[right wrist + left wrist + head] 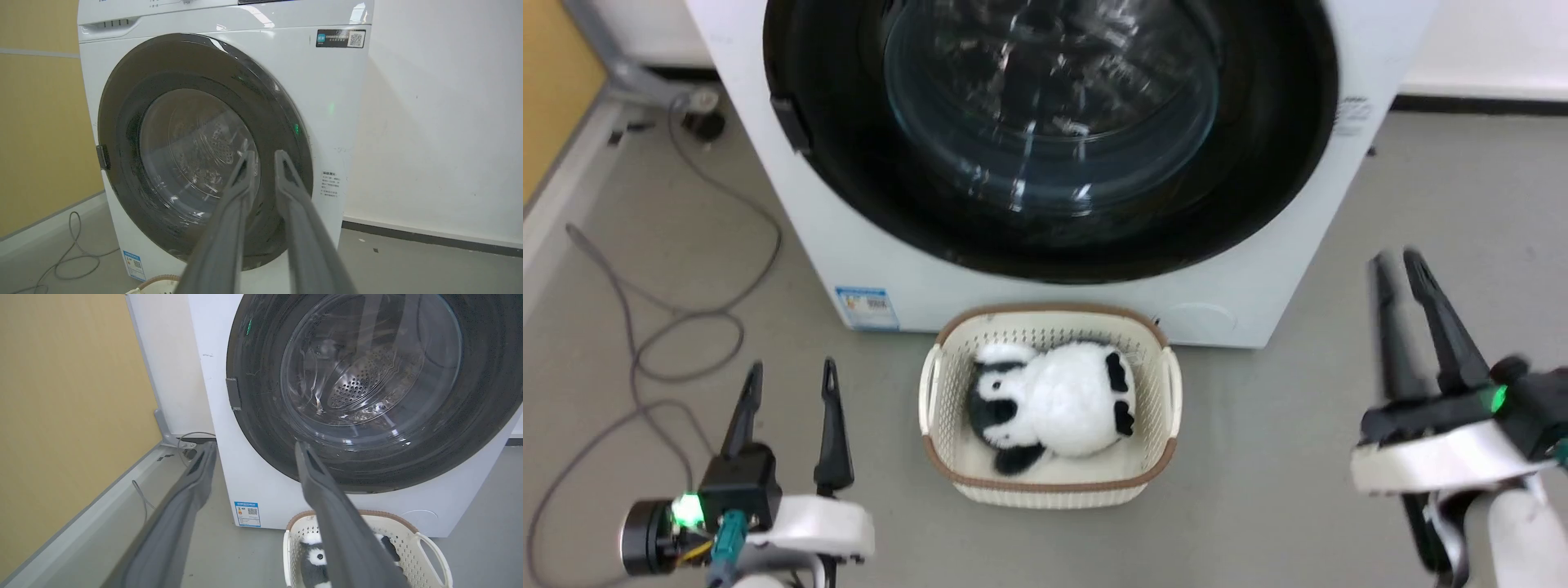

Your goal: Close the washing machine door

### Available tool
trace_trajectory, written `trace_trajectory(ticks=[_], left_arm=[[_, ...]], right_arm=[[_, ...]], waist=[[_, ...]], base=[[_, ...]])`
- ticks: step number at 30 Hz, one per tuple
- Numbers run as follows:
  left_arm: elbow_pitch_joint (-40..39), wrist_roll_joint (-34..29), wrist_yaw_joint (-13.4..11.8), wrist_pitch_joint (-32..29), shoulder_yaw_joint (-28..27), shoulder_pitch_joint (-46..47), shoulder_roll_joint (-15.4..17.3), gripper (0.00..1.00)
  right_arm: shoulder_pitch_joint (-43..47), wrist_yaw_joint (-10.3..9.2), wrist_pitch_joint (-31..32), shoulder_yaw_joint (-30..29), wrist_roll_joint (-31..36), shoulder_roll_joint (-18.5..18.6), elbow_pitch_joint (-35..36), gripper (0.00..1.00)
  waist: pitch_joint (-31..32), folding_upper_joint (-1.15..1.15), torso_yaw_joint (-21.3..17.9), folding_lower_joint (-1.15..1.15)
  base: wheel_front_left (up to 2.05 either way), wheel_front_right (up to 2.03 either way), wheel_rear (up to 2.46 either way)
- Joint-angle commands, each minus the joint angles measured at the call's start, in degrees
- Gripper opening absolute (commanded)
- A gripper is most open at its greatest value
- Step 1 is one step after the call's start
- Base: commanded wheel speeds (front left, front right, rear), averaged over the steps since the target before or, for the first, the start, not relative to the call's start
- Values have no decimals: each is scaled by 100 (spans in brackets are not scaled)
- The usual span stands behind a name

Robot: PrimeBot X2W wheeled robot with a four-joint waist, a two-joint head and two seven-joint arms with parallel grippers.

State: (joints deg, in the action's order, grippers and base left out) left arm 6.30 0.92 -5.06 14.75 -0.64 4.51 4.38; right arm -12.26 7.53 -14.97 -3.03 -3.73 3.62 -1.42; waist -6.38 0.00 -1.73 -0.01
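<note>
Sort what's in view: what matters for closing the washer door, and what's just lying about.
For the job:
washing machine door
washing machine

Lying about:
cream basket
panda toy inside it
grey cable on the floor

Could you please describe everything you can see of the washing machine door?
The washing machine door is a large, round, glossy black disc with a bulging clear glass bowl at its centre, through which the perforated steel drum shows. A small grey fitting sits at its rim. It lies against the white washing machine, apparently shut; whether latched cannot be told. The left tool and right tool hang clear of it.
</note>
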Motion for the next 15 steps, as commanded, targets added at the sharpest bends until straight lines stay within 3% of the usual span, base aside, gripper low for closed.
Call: trace_trajectory(ticks=[1, 12, 13, 15], left_arm=[[-2, -40, 9, 25, 4, -125, 35, 100], [32, -62, 48, 25, 152, -464, 72, 100], [23, -36, 38, -5, 155, -393, 28, 0], [24, -35, 38, -12, 156, -392, 18, 0]], right_arm=[[163, -4, -3, 39, -62, -40, -58, 100], [951, -4, -3, 235, -498, -73, -160, 100], [901, 0, 1, 224, -486, -39, -161, 0], [895, 0, 2, 224, -484, -37, -163, 0]], waist=[[173, 0, -101, 1], [413, 0, -116, 1], [416, 0, -118, 1], [418, 0, -118, 1]], base=[[0, 0, 0], [0, 0, 0], [0, 0, 0], [0, 0, 0]])
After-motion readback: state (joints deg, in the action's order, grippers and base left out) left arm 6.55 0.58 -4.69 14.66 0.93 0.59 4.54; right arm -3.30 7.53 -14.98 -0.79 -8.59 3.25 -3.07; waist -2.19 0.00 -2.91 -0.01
